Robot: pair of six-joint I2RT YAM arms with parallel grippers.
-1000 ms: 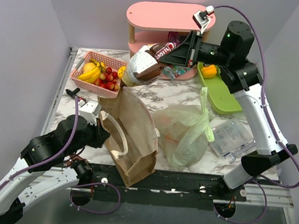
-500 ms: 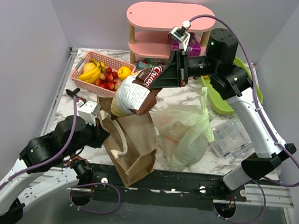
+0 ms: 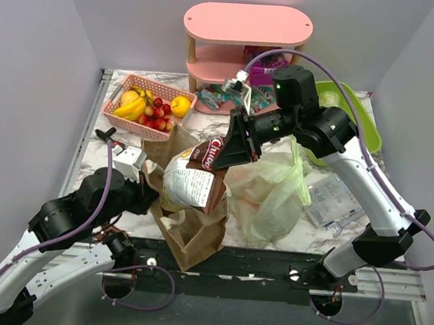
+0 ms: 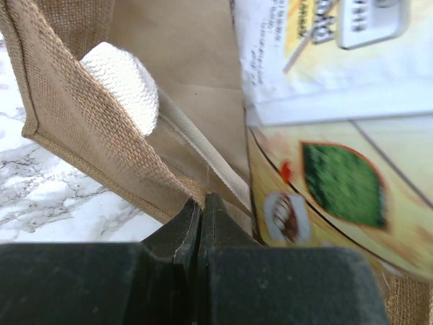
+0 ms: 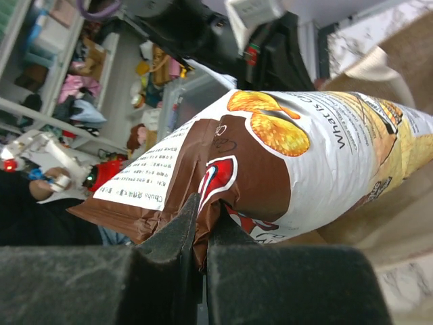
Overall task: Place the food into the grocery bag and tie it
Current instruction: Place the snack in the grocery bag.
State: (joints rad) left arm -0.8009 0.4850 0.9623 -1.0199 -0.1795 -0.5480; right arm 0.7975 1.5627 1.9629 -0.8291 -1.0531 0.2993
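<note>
My right gripper is shut on the brown top corner of a white-and-brown snack pack. The pack hangs tilted, its lower end at the open mouth of the stiff brown bag. In the right wrist view the gripper pinches the pack. My left gripper is shut on the brown bag's rim; in the left wrist view the gripper grips the woven edge with the pack beside it. The pale-green grocery bag lies crumpled right of the brown bag, something orange showing through it.
A pink basket of bananas, red fruit and an orange stands at the back left. A pink shelf unit with packets under it is at the back. A green tray and a clear plastic container lie at the right.
My right arm has swung the snack pack from up by the shelf down and leftward to the brown bag's mouth. My left gripper has stayed on the bag rim.
</note>
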